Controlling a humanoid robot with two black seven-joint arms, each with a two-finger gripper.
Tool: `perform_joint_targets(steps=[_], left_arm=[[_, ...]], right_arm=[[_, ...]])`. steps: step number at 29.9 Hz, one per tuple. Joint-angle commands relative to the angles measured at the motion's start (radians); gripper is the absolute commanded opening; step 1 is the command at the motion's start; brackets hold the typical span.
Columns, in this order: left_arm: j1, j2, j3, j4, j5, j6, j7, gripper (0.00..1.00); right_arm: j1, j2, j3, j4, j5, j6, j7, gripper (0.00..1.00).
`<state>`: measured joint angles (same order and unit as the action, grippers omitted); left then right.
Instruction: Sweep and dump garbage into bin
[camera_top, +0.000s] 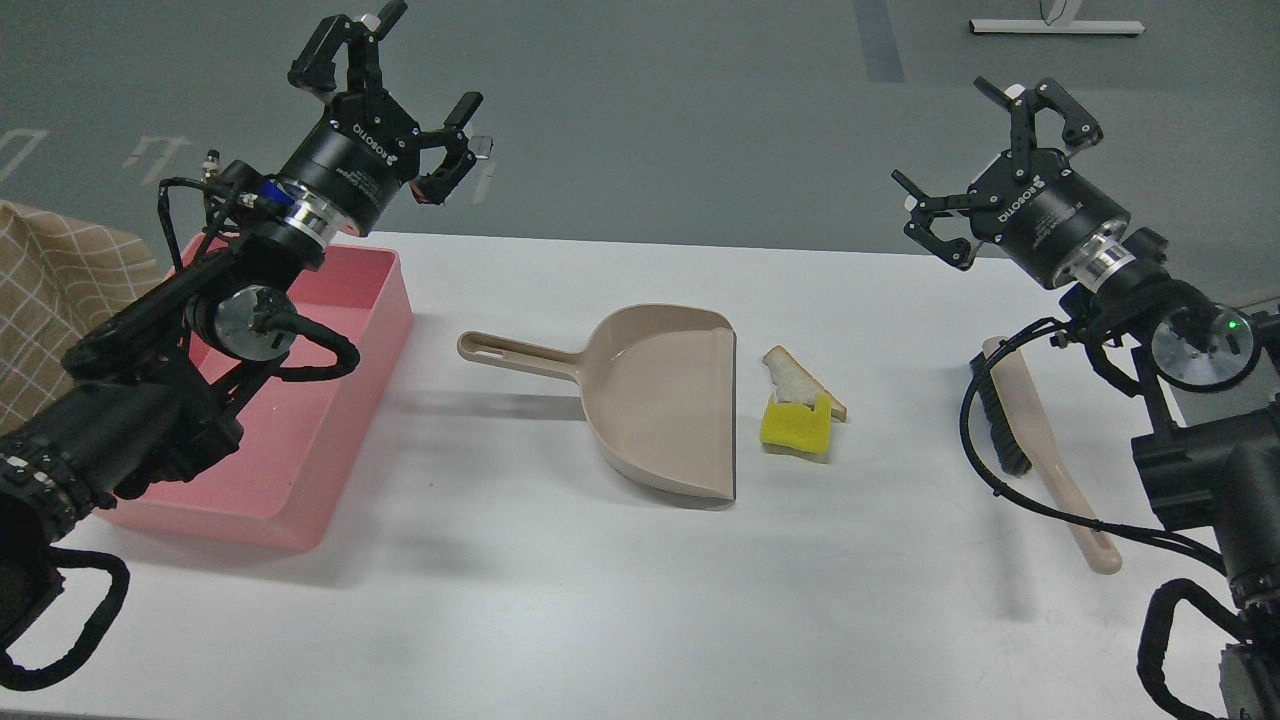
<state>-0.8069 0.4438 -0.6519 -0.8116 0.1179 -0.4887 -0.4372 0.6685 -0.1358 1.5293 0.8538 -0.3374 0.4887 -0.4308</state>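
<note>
— Left gripper first: where does it stand?

— Raised above the far left of the white table, over the far end of the pink bin. Its two fingers are spread wide with nothing between them.

— And the right gripper?

— Also lifted, past the far right edge of the table, fingers parted and holding nothing. Both arms hang clear of every object.

— Where is the bin exactly?

— On the left side of the table, a shallow pink tub lying lengthwise away from the camera. The left arm crosses in front of it and hides much of its inside, so I cannot say what it holds.

— The garbage?

— Right of centre. A white bread wedge with a tan crust leans against a yellow sponge chunk; the two touch. They sit just beside the straight open lip of the beige dustpan, apart from it by a narrow gap.

— How does the dustpan lie?

— Flat in the middle of the table, handle pointing left toward the bin, mouth facing right toward the scraps. Its pan looks bare.

— And the brush?

— On the right, partly behind the right arm's cables. Beige handle running toward the near edge, black bristles along its left side at the far end, well apart from the scraps.
</note>
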Motion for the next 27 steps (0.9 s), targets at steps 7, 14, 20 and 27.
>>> perform_joint_targets(steps=[7, 14, 20, 27], left_arm=[[0.000, 0.001, 0.000, 0.000, -0.001, 0.000, 0.000, 0.98], [-0.003, 0.006, -0.002, 0.002, -0.001, 0.000, -0.002, 0.98], [-0.003, 0.006, -0.003, 0.002, -0.001, 0.000, 0.003, 0.98], [-0.005, 0.004, -0.003, 0.002, -0.001, 0.000, 0.003, 0.98]], right_arm=[[-0.001, 0.004, 0.002, 0.002, 0.003, 0.000, 0.000, 1.00], [-0.001, 0.007, 0.002, 0.001, 0.003, 0.000, 0.000, 1.00], [-0.003, 0.008, 0.002, 0.002, 0.003, 0.000, 0.000, 1.00], [-0.007, 0.012, 0.002, 0.002, 0.005, 0.000, 0.000, 1.00]])
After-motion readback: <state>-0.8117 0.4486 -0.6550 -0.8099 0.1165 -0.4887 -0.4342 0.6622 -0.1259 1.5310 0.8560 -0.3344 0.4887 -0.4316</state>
